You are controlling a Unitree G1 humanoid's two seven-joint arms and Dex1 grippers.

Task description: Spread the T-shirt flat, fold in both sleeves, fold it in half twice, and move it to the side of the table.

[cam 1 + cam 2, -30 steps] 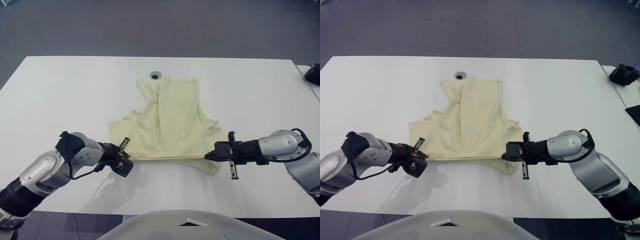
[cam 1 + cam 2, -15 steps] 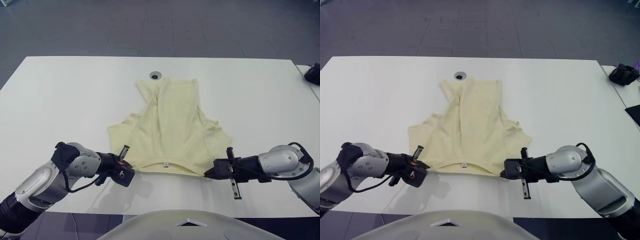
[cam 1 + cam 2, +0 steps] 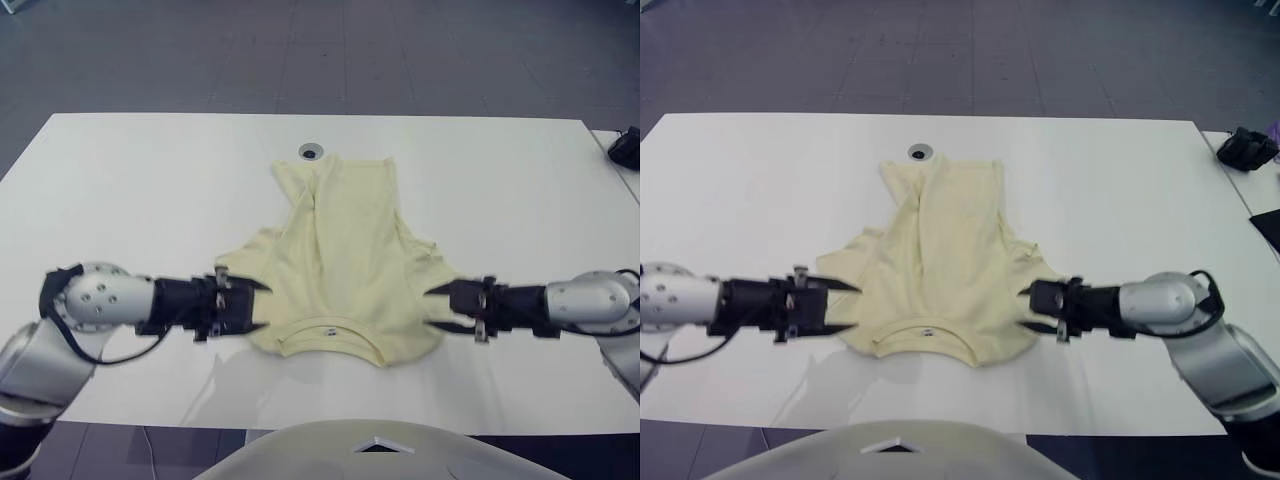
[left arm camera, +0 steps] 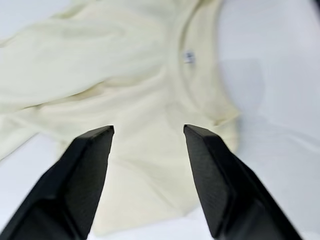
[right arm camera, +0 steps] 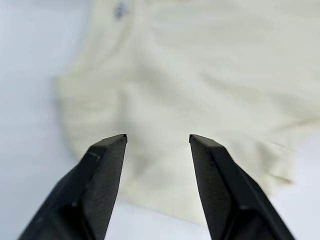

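The pale yellow T-shirt (image 3: pixel 335 250) lies rumpled in the middle of the white tabletop (image 3: pixel 120 180). Its collar (image 3: pixel 325 326) is turned toward the near edge and its hem reaches up to the round cable grommet (image 3: pixel 311 151) by the far edge. A long crease runs down the cloth from hem toward collar, and both sleeves sit bunched against the body.

Your left hand (image 3: pixel 258 306) is low over the tabletop at the sleeve on your left, fingers spread apart and gripping nothing. Your right hand (image 3: pixel 433 308) mirrors it at the opposite sleeve, likewise released, tips pointing inward at the cloth. Neither hand's tips touch the fabric.

In your left wrist view the small neck label (image 4: pixel 188 56) shows inside the collar, beyond the spread black fingers (image 4: pixel 85 170). A dark object (image 3: pixel 626 148) sits past the tabletop's far right corner.
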